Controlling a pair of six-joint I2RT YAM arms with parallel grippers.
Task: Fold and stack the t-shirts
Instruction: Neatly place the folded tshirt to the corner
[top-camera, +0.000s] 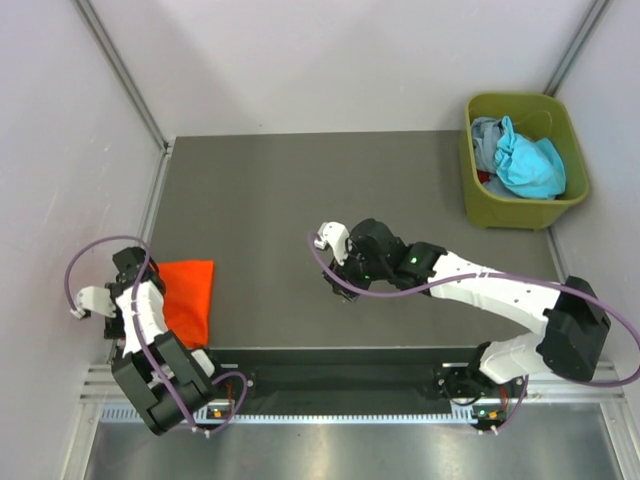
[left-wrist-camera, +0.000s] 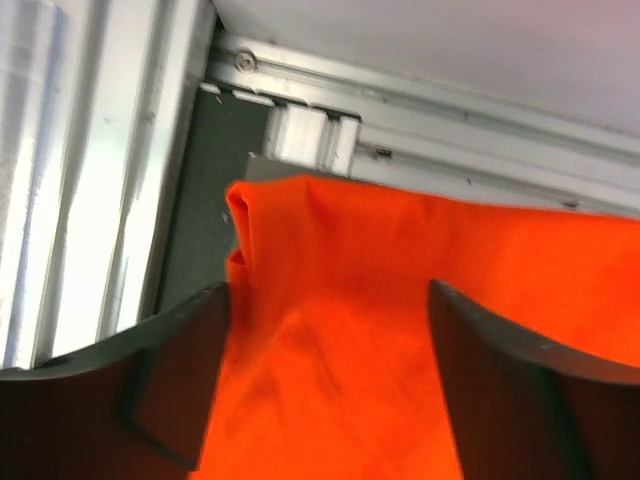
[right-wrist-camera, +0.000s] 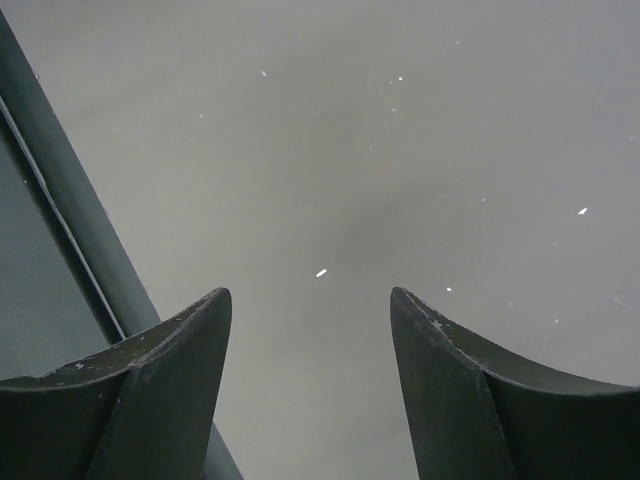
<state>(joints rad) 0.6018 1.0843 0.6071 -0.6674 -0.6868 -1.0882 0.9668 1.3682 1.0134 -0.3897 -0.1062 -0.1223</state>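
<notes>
You have one folded t-shirt (top-camera: 190, 300) at the tabletop's (top-camera: 300, 190) near left corner, under your left pincer (left-wrist-camera: 330, 300). Your right pincer (right-wrist-camera: 310, 300) hangs over the middle. At the far right corner, the bin (top-camera: 515, 213) holds the other t-shirts (top-camera: 525, 160).

- Lower left, my left arm (top-camera: 145, 315) covers one edge of the orange t-shirt (top-camera: 190, 298).
- Upper right, t-shirts (top-camera: 527, 165) lie bunched in the olive-green bin (top-camera: 515, 213); I can't count them.

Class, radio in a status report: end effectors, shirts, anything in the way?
Left end effector open over folded orange shirt. Right end effector open, empty, over table. Blue shirts in bin. Nothing blocking.
</notes>
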